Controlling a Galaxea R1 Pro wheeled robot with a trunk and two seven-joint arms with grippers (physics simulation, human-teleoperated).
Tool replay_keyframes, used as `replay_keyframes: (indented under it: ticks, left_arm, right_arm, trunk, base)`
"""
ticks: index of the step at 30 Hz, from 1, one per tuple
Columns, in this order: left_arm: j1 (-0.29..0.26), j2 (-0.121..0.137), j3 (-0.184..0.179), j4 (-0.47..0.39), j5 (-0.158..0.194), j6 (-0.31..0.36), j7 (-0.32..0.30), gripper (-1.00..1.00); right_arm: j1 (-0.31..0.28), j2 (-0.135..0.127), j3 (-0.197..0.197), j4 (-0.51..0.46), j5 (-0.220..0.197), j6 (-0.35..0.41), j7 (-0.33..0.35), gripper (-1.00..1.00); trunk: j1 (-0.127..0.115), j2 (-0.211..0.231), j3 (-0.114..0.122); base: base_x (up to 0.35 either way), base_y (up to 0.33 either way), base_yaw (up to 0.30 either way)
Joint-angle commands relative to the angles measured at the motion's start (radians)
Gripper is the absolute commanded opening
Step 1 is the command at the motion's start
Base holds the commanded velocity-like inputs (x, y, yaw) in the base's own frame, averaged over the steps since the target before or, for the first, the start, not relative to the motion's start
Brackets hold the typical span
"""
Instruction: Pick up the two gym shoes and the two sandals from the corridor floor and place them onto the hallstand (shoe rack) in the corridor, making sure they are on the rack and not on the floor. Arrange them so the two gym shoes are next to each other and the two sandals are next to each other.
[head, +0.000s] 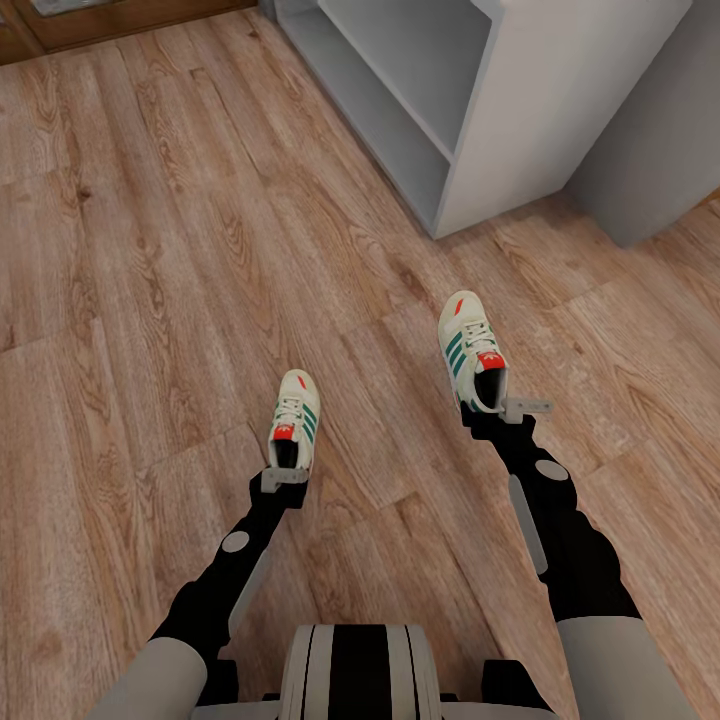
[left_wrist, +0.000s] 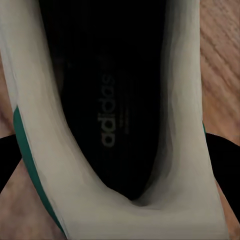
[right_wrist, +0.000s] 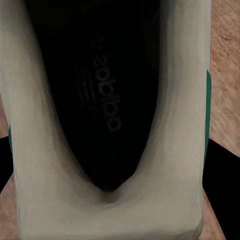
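Left tool (head: 284, 478) holding gym shoe (head: 296, 418) heel, toe forward, right tool (head: 500, 410) likewise

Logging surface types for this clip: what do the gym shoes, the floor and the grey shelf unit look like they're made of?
Gym shoes, left one and right one: matte cream upper, probably leather or synthetic, with green stripes, laces and a dark printed insole. Floor: wood-look planks with grain and seams, likely laminate. Shelf unit: smooth, pale grey flat panels without grain, possibly painted board.
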Motion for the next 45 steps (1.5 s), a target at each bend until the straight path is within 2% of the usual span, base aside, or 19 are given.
replay_keyframes:
  ticks: [1, 18, 23, 28, 30, 40, 45]
  left_arm:
    - [0.0, 0.0, 0.0, 0.0, 0.0, -0.003, 0.0, -1.0]
    - [0.0, 0.0, 0.0, -0.004, 0.001, -0.001, -0.001, -1.0]
    - [0.0, 0.0, 0.0, -0.033, 0.001, 0.026, -0.002, -1.0]
    - [0.0, 0.001, 0.001, -0.106, 0.001, 0.139, -0.002, -1.0]
    - [0.0, 0.001, 0.001, -0.119, 0.001, 0.162, -0.002, -1.0]
    - [0.0, 0.004, 0.003, -0.134, -0.001, 0.193, -0.001, -1.0]
    - [0.0, 0.005, 0.004, -0.135, -0.002, 0.257, -0.001, -1.0]
  right_arm:
    - [0.0, 0.0, -0.001, -0.001, 0.0, 0.006, -0.001, -1.0]
    - [0.0, 0.002, 0.001, 0.0, -0.001, 0.006, -0.001, -1.0]
    - [0.0, 0.003, 0.004, 0.003, -0.001, 0.006, -0.001, -1.0]
    - [0.001, 0.003, 0.004, 0.004, -0.001, 0.006, 0.0, -1.0]
    - [0.001, 0.003, 0.004, 0.004, -0.001, 0.006, 0.0, -1.0]
    - [0.003, 0.004, 0.005, 0.007, 0.0, 0.006, -0.001, -1.0]
    - [0.004, 0.005, 0.008, 0.008, -0.001, 0.005, -0.002, -1.0]
  trunk:
    - [0.0, 0.0, 0.0]
    - [0.0, 0.0, 0.0]
    - [-0.002, 0.001, 0.019]
    - [-0.005, 0.002, 0.038]
    - [-0.006, 0.003, 0.046]
    - [-0.01, 0.005, 0.085]
    - [-0.012, 0.006, 0.104]
  base:
    - [0.0, 0.0, 0.0]
    - [0.0, 0.0, 0.0]
    - [0.0, 0.0, 0.0]
    - [0.0, 0.0, 0.0]
    - [0.0, 0.0, 0.0]
    - [0.0, 0.0, 0.0]
    - [0.0, 0.0, 0.0]
